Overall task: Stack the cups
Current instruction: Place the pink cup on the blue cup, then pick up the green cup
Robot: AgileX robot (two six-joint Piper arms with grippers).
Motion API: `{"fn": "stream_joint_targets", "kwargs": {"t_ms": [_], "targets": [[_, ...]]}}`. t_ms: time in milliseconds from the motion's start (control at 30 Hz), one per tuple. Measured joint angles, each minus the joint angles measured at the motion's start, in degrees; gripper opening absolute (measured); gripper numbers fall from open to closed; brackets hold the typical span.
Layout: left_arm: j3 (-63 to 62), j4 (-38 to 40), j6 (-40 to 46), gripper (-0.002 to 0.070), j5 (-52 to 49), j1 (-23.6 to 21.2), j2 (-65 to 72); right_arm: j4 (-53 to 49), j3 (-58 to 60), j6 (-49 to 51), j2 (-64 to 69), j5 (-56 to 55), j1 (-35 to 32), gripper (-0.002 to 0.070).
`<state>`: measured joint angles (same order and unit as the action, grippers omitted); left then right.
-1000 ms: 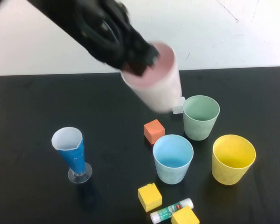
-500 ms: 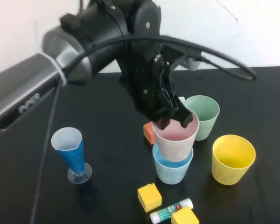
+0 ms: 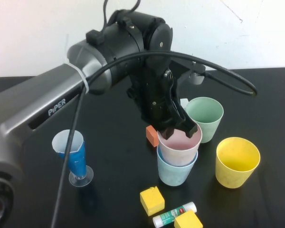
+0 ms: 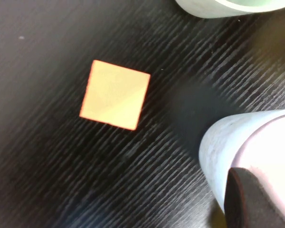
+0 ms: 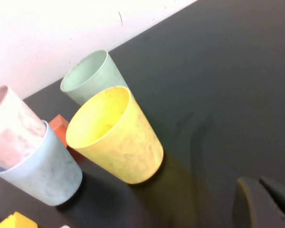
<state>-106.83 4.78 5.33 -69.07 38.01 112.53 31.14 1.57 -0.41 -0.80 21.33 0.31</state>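
Observation:
The pale pink cup (image 3: 180,145) sits nested upright in the light blue cup (image 3: 175,173) at the table's middle front. My left gripper (image 3: 176,129) reaches down from above and is shut on the pink cup's far rim; one dark finger (image 4: 256,199) shows against the cup wall (image 4: 275,152). The sage green cup (image 3: 205,118) stands just behind to the right and the yellow cup (image 3: 236,162) to the right. My right gripper (image 5: 263,204) is outside the high view, shut and empty, low over the table to the right of the yellow cup (image 5: 114,137).
A narrow blue-and-white conical cup (image 3: 71,152) stands front left. An orange block (image 3: 152,135) lies beside the stack on its left, and a small white block (image 3: 182,105) behind it. Two yellow blocks (image 3: 152,200) and a glue stick (image 3: 175,213) lie at the front edge.
My left gripper carried the pink cup from high at the back down and forward, and lowered it into the blue cup. The other cups stayed put.

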Motion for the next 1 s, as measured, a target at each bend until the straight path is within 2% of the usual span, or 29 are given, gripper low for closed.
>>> {"fn": "stream_joint_targets", "kwargs": {"t_ms": [100, 267, 367, 433, 567, 633, 767, 1000], "targets": [[0.0, 1.13, 0.0, 0.0067, 0.0, 0.0, 0.77, 0.73, 0.0, 0.0, 0.0, -0.61, 0.0, -0.0003], [0.0, 0.73, 0.0, 0.0277, 0.12, 0.0, 1.29, 2.83, 0.0, 0.0, 0.0, -0.82, 0.0, -0.0003], [-1.39, -0.95, -0.13, 0.0318, -0.65, 0.0, 1.42, 3.09, 0.0, 0.0, 0.0, -0.2, 0.0, -0.0003], [-2.97, -2.28, -0.43, 0.0291, -0.88, 0.0, 0.92, 3.58, 0.0, 0.0, 0.0, 0.05, 0.0, -0.0003], [-4.04, -4.48, -0.43, 0.0098, -0.23, 0.0, -3.84, 4.37, -0.74, -3.34, 0.0, 0.6, 0.0, -0.0003], [-4.17, -4.78, -0.43, 0.0045, 0.12, 0.0, -7.46, 4.42, -3.26, -8.69, 0.0, 1.86, 0.0, -0.0003], [-4.66, -5.2, -0.43, 0.0008, 0.36, 0.0, -15.53, 4.51, -11.58, -18.98, 2.07, 6.77, 0.0, -0.0003], [-2.44, -3.9, -0.43, 0.0002, 0.6, 0.0, -28.66, 1.08, -27.38, -27.41, 16.53, 17.16, 0.0, -0.0003]]}}
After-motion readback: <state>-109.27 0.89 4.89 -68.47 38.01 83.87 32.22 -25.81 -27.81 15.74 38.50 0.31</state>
